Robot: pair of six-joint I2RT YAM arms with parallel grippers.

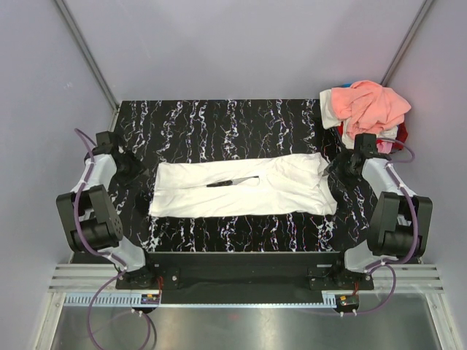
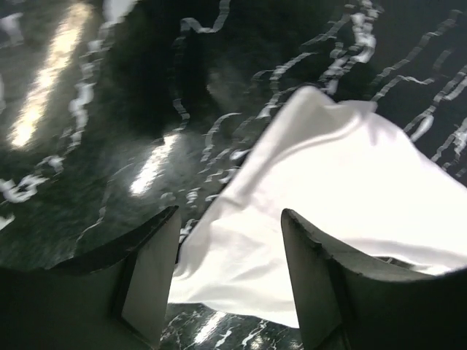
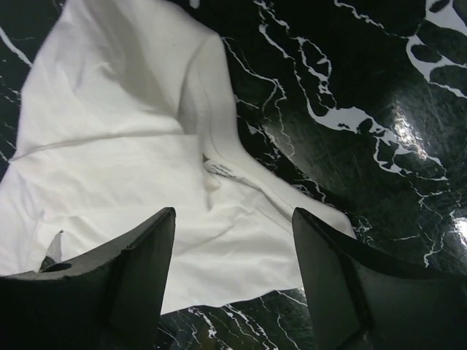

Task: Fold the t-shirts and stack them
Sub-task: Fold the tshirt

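Both sets of fingers stand spread wide, gripping nothing: the left fingers frame one end of the white t-shirt, the right fingers frame the other, the shirt lying long mid-frame on the bench, other t-shirts heaped upper right.

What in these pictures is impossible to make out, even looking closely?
- Top view: any print on the folded white cloth t-shirt; it is folded inward, and only a dark sliver shows.
- Top view: how many shirts lie under the crumpled salmon-peach t-shirt; it covers them.
- Right wrist view: the tiny dark lettering on the white t-shirt; too small to read.
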